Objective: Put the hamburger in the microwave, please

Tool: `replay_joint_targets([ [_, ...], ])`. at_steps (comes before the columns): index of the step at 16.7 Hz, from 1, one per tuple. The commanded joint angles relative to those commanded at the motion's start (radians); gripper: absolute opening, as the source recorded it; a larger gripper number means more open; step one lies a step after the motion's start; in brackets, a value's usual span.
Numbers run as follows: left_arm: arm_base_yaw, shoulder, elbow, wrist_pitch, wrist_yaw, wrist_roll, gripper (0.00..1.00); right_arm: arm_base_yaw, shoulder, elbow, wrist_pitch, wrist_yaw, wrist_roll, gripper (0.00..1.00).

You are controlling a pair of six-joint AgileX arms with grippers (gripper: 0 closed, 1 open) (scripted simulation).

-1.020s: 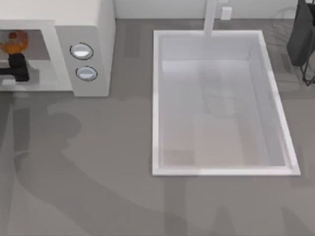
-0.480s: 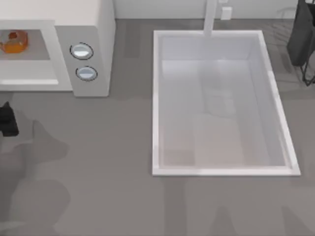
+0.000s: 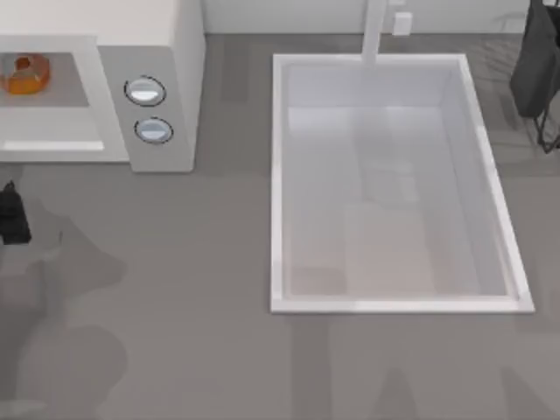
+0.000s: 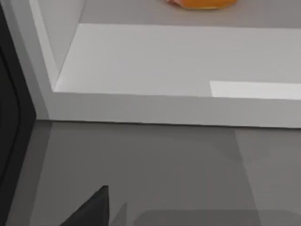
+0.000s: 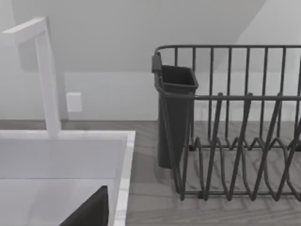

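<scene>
Sitting inside the cavity: hamburger lies far of the left hand

The hamburger (image 3: 24, 73) rests on the floor of the microwave (image 3: 171, 35), at the far left of the bench (image 3: 192, 289), well to the left of the two knobs (image 3: 145, 91). The left hand (image 3: 12, 214) is at the left edge, on the near side of the microwave's front sill and clear of the opening. So the burger lies straight away from that hand, toward the far side, with the sill between them. In the left wrist view the orange lump (image 4: 200, 4) sits deep in the cavity beyond the white ledge, and nothing is between the fingers that I can see; how wide they stand apart I cannot tell.

The burger is round, so it offers no long axis to line up with.

The right arm is parked off at the far right by the dish rack (image 5: 235, 122), beyond the sink (image 3: 280, 175), and much the farther of the two. Its hand's state cannot be told either.

By my reading the placing is done; any further move belongs to the left arm and is only a retreat toward the near side.
</scene>
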Motion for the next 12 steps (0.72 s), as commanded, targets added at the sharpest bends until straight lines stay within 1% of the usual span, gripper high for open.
replay_joint_targets([
  [3, 0.001, -0.087, 0.026, -0.1, -0.002, -0.001, 1.0, 0.0, 0.0, 0.0, 0.0, 0.0, 0.0, 1.0],
  [9, 0.002, -0.347, 0.102, -0.479, -0.007, -0.002, 1.0, 0.0, 0.0, 0.0, 0.0, 0.0, 0.0, 1.0],
  [12, 0.001, -0.437, 0.131, -0.577, -0.007, -0.002, 1.0, 0.0, 0.0, 0.0, 0.0, 0.0, 0.0, 1.0],
])
